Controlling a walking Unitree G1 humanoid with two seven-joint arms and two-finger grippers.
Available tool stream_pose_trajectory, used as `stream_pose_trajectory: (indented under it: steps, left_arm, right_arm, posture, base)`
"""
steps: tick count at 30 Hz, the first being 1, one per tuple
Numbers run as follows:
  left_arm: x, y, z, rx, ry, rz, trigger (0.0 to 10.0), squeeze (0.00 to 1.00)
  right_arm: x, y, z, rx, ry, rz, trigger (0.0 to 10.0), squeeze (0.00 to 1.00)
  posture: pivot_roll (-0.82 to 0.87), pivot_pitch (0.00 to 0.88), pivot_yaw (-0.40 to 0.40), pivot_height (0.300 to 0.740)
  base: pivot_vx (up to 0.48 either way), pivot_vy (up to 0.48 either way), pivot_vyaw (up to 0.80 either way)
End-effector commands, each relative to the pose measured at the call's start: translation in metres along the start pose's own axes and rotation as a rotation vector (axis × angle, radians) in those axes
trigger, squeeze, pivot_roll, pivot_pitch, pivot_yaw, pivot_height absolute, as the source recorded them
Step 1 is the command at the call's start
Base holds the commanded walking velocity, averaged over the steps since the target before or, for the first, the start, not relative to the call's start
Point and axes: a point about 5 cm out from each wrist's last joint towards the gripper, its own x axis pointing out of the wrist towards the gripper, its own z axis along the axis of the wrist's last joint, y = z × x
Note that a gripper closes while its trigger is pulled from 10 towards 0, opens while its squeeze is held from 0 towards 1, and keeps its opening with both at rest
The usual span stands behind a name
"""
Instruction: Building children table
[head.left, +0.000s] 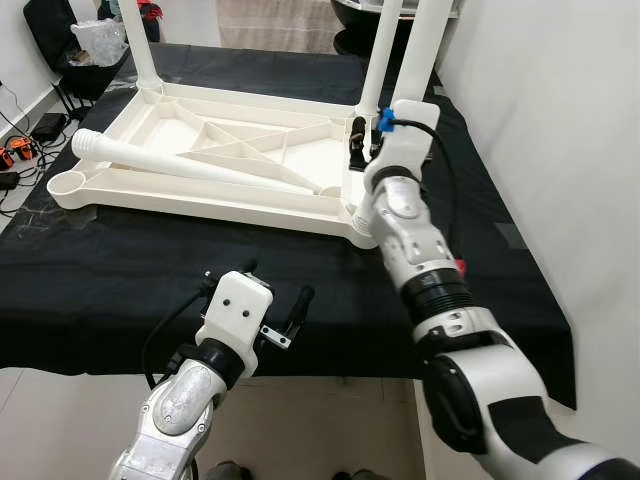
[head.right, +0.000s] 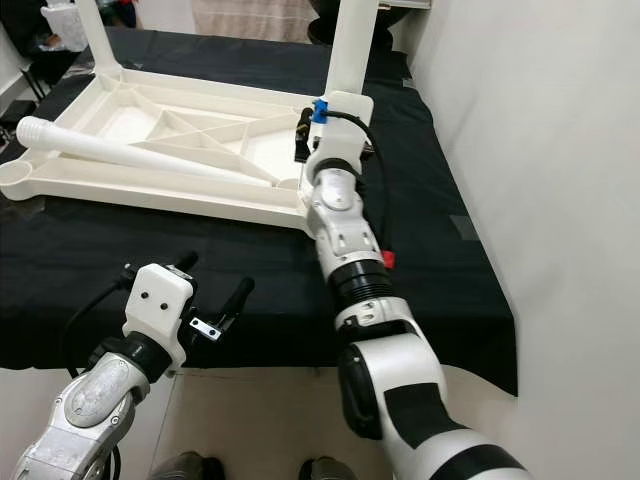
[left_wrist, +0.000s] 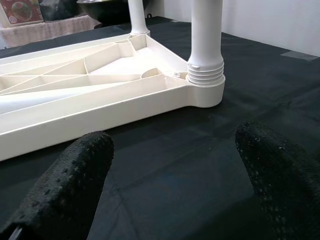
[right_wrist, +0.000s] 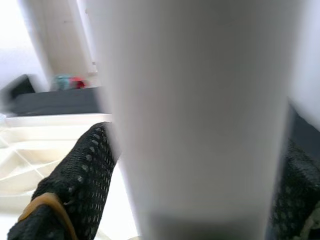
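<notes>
Right, nearest to me my left gripper (head.left: 270, 300) hovers over the front edge of the black cloth (head.left: 120, 270) that covers the worktop, its two black fingers (left_wrist: 75, 175) spread wide with nothing between them. In its wrist view those fingers frame bare cloth and, beyond it, the near right corner of the table top.

Just past that, my right arm reaches forward along the right side of the worktop. My right gripper (head.left: 357, 140) is at the near right corner of the upturned white table top (head.left: 200, 190), and its fingers (right_wrist: 85, 170) sit on either side of the upright white leg (head.left: 378, 60) screwed into that corner socket; the right wrist view shows the leg close between them, so I read it as clamped on the leg.

The table top lies upside down across the middle of the cloth, ribs facing up. A loose leg (head.left: 180, 160) lies slantwise across its ribs, its threaded end toward the left front corner, where an empty round socket (head.left: 65, 183) shows.

At the far left corner another leg (head.left: 143, 50) stands upright.
</notes>
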Motion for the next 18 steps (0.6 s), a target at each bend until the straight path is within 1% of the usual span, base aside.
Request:
stream_pose_trajectory:
  steps: [1,2,4,6,8,9,10,12,14,15,17,18]
  left_arm:
    - [0.001,-0.002,-0.002,-0.01,0.008,-0.002,10.0,0.0]
    - [0.001,-0.002,-0.002,-0.01,0.008,-0.002,10.0,0.0]
    - [0.001,-0.002,-0.002,-0.01,0.007,-0.002,10.0,0.0]
    - [0.001,-0.002,-0.002,-0.01,0.007,-0.002,10.0,0.0]
    - [0.001,-0.002,-0.002,-0.009,0.006,-0.002,10.0,0.0]
    - [0.001,-0.002,-0.002,-0.009,0.006,-0.002,10.0,0.0]
    - [0.001,-0.002,-0.002,-0.009,0.006,-0.003,10.0,0.0]
    - [0.001,-0.002,-0.002,-0.009,0.006,-0.003,10.0,0.0]
    - [0.001,-0.002,-0.002,-0.008,0.005,-0.004,10.0,0.0]
    - [0.001,-0.002,-0.002,-0.008,0.005,-0.004,10.0,0.0]
    - [0.0,-0.002,-0.002,-0.007,0.005,-0.005,10.0,0.0]
    - [0.0,-0.002,-0.002,-0.007,0.005,-0.005,10.0,0.0]
  right_arm:
    - [-0.002,-0.002,-0.007,0.062,0.044,0.102,10.0,0.0]
    - [-0.002,-0.002,-0.007,0.062,0.044,0.102,10.0,0.0]
    - [-0.003,-0.004,-0.01,0.087,0.067,0.253,10.0,0.0]
    - [-0.003,-0.004,-0.01,0.087,0.067,0.253,10.0,0.0]
    - [-0.003,-0.012,-0.009,0.083,0.073,0.388,10.0,0.0]
    - [-0.003,-0.012,-0.009,0.083,0.073,0.388,10.0,0.0]
    - [-0.003,-0.014,-0.008,0.103,0.079,0.47,10.0,0.0]
    - [-0.003,-0.014,-0.008,0.103,0.079,0.47,10.0,0.0]
    - [-0.008,-0.011,-0.004,0.162,0.087,0.679,10.0,0.0]
    - [-0.008,-0.011,-0.004,0.162,0.087,0.679,10.0,0.0]
    - [-0.012,-0.007,-0.002,0.173,0.107,0.828,10.0,0.0]
    - [-0.012,-0.007,-0.002,0.173,0.107,0.828,10.0,0.0]
  posture:
    - [0.07,0.119,-0.09,0.74]
    - [0.07,0.119,-0.09,0.74]
    - [0.08,0.118,-0.089,0.74]
    - [0.08,0.118,-0.089,0.74]
    - [0.08,0.115,-0.088,0.74]
    - [0.08,0.115,-0.088,0.74]
    - [0.08,0.115,-0.088,0.74]
    - [0.08,0.115,-0.088,0.74]
    - [0.08,0.108,-0.087,0.74]
    - [0.08,0.108,-0.087,0.74]
    - [0.09,0.107,-0.088,0.74]
    - [0.09,0.107,-0.088,0.74]
  base:
    - [0.0,0.0,0.0]
    - [0.0,0.0,0.0]
    - [0.0,0.0,0.0]
    - [0.0,0.0,0.0]
    - [0.0,0.0,0.0]
    - [0.0,0.0,0.0]
    - [0.0,0.0,0.0]
    - [0.0,0.0,0.0]
    - [0.0,0.0,0.0]
    - [0.0,0.0,0.0]
    - [0.0,0.0,0.0]
    - [0.0,0.0,0.0]
